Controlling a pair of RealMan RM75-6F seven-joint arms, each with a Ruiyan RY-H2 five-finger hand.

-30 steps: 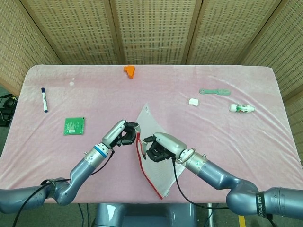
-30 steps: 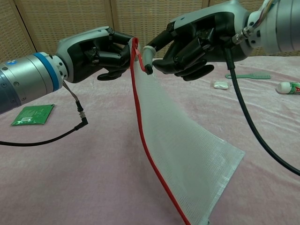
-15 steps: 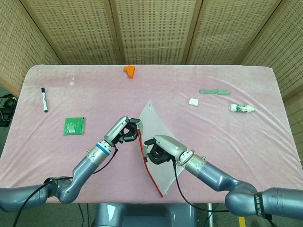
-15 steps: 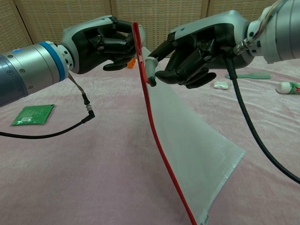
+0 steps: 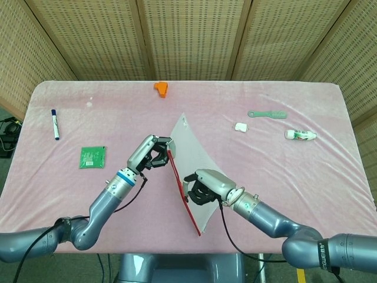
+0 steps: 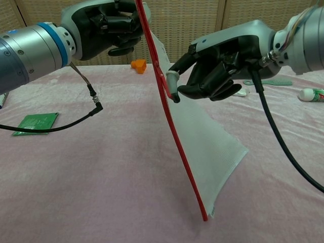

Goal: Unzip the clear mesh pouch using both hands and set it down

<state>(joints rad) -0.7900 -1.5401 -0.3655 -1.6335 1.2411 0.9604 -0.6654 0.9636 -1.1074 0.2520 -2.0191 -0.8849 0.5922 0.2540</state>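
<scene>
Both hands grip the pouch (image 6: 202,136) — apparently mid-zipper.

Translucent white mesh pouch (image 6: 205,136), matt pink cloth table cover (image 6: 101,192)

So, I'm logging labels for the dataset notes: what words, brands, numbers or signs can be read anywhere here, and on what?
None can be read.
Green-and-white tube: printing shows, too small and blurred to read.
Green packet: pale markings, unreadable.
Mesh pouch: a small tag at its bottom corner, too small to read.
Blue marker, orange piece, green comb: no text shows.
</scene>
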